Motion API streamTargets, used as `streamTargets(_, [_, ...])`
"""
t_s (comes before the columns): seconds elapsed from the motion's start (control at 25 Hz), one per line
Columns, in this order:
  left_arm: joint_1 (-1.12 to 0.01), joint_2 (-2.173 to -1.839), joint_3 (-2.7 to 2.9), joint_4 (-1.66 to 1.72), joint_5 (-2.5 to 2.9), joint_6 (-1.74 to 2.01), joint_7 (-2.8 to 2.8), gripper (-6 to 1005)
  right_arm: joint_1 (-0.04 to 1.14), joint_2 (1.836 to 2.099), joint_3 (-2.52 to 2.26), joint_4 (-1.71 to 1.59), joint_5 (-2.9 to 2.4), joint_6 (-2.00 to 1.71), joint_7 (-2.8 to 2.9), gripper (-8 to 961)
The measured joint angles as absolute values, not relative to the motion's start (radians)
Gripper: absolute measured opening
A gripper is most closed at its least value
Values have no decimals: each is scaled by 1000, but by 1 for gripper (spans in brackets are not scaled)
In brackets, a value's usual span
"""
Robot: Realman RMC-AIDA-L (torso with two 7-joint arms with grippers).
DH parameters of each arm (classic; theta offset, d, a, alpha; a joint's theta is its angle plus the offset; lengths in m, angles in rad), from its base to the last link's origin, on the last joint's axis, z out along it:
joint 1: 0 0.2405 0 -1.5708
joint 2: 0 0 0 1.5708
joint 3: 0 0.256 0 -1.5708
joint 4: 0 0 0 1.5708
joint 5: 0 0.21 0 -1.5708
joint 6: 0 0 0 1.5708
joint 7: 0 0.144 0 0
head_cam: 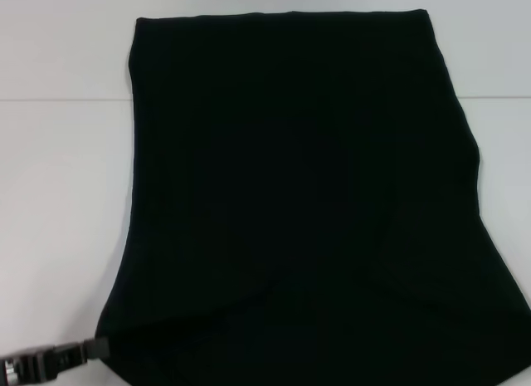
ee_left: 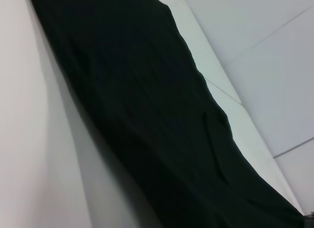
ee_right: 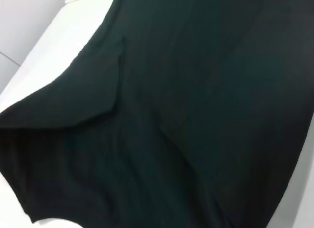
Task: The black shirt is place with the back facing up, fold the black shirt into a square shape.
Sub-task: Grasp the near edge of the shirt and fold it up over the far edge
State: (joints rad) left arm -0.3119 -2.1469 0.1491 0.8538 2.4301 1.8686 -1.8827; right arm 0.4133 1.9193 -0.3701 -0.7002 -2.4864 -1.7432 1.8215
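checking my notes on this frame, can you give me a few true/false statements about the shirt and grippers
1. The shirt lies on a white table. True.
2. The shirt is already a small square. False: it is a long panel, wider at the near end.
3. The left gripper is at the shirt's near left corner. True.
4. The right gripper shows in the head view. False: only the left one does.
5. The shirt is red. False: it is black.

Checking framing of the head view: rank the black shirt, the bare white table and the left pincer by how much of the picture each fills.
1. black shirt, over half the frame.
2. white table, bare strips at both sides and the top.
3. left pincer, a sliver at the bottom corner, its tip at the shirt's corner.
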Motion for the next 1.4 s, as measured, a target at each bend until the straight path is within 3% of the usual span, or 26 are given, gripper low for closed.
streamTargets(0.2, [-266,-2159,138,845,2434,1918,-1851,75,379,1912,-337,-698,-2487,-1778,1782,87])
streamTargets(0.52, [-223,-2162,119,846,2441,1975,-1826,79,332,1923,-335,-689,-2492,-1806,1768,87])
streamTargets(0.84, [-261,-2155,107,831,2458,1968,-1825,82,337,1923,-299,-686,-2489,-1801,1771,87])
streamTargets(1.08, [-408,-2111,106,745,2421,1886,-1874,85,446,1917,-273,-651,-2487,-1738,1778,87])
streamTargets(1.28, [-566,-2041,104,601,2389,1735,-1902,87,555,1906,-275,-632,-2486,-1661,1802,86])
streamTargets(1.4, [-637,-2018,104,553,2357,1647,-1909,89,615,1904,-281,-630,-2486,-1589,1836,86])
